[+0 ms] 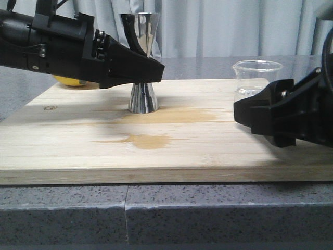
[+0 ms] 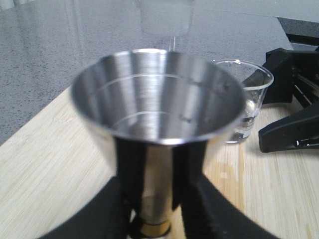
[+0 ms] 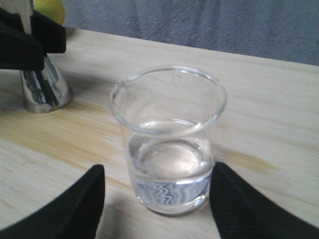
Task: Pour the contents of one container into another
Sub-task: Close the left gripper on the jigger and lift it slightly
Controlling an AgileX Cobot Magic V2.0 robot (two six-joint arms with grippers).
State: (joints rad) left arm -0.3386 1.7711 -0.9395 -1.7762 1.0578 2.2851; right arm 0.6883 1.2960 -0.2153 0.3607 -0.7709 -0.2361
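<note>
Between the right hand (image 3: pixel 158 199)'s spread fingers the beaker (image 3: pixel 169 144) is waiting; closing comes next, while the left hand (image 2: pixel 158 199) is gripping the jigger (image 2: pixel 159 99).

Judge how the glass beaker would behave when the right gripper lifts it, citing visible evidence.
The glass beaker is smooth and clear, so probably slippery and breakable. It holds liquid low down, so tilting may slosh it. The right gripper straddles it, open.

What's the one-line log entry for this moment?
left gripper: shut on jigger, upright on board | right gripper: open around beaker | beaker: holds liquid | pour: not started
</note>
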